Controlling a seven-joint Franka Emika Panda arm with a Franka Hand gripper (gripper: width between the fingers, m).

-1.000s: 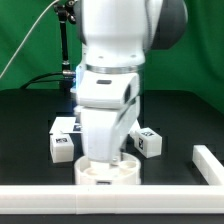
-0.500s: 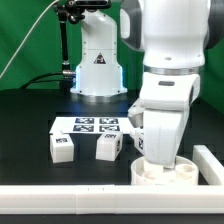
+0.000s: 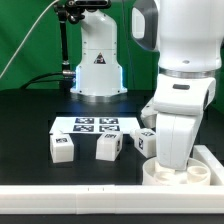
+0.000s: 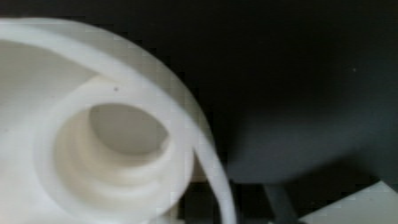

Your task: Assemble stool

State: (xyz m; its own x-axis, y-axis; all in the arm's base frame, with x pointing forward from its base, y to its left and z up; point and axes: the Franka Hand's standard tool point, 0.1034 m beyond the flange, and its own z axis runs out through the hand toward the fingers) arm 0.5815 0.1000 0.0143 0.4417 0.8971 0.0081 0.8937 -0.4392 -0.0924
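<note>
The round white seat disc [image 3: 185, 173] lies on the black table at the front of the exterior view's right, close to the white rails. My gripper [image 3: 178, 160] stands straight down on it, and the hand hides the fingertips there. In the wrist view the seat disc [image 4: 89, 130] fills the left half of the picture with one round hole showing. Its thin rim runs between the dark fingers of my gripper [image 4: 228, 205], which is shut on it. Three blocky white legs with tags stand on the table: one [image 3: 63, 147], a second [image 3: 109, 147] and a third [image 3: 147, 141] right beside my hand.
The marker board [image 3: 95, 125] lies behind the legs. A long white rail [image 3: 60, 200] runs along the table's front, and another piece [image 3: 212, 160] stands at the exterior view's right next to the seat. The arm's base [image 3: 97, 60] is at the back.
My gripper has slid the seat disc from the front left-centre to the exterior view's right, up to the right-hand rail. The marker board and the middle leg have come into sight.
</note>
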